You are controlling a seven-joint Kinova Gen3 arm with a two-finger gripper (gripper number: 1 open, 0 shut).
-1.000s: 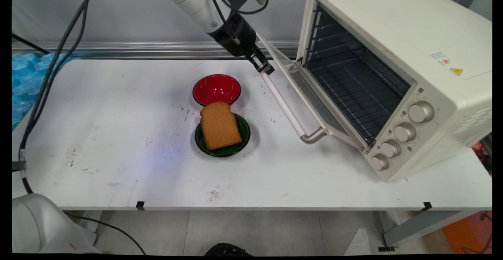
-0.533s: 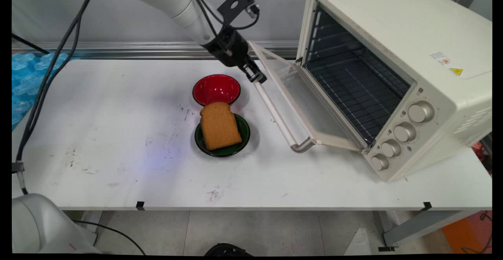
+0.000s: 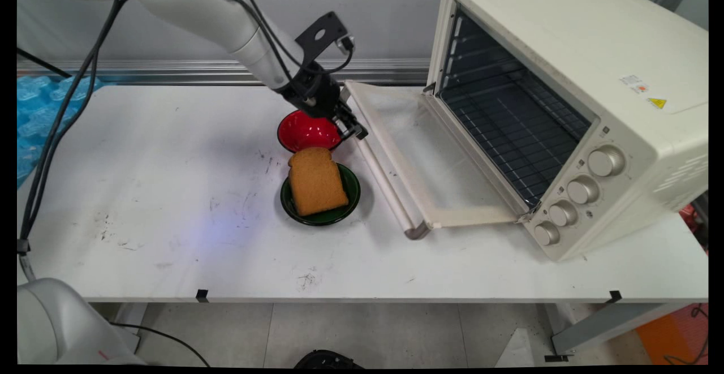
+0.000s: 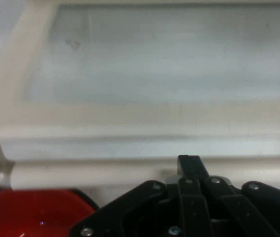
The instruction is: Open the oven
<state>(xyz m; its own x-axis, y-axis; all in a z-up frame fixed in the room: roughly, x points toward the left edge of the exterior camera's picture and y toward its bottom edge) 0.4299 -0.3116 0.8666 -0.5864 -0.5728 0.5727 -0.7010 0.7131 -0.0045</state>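
Gripper (image 3: 355,131) closed against handle (image 3: 384,184) of oven door (image 3: 424,159), fingers together. Door lies fully open, flat. Red bowl (image 3: 308,130) just beside gripper; toast (image 3: 315,180) on green plate (image 3: 350,184) nearby.

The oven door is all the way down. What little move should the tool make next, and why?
Probably lift the tool straight up off the door handle. The oven door lies flat open, so nothing seems left to pull. The red bowl sits right beside the tool, so up looks safer than sideways.
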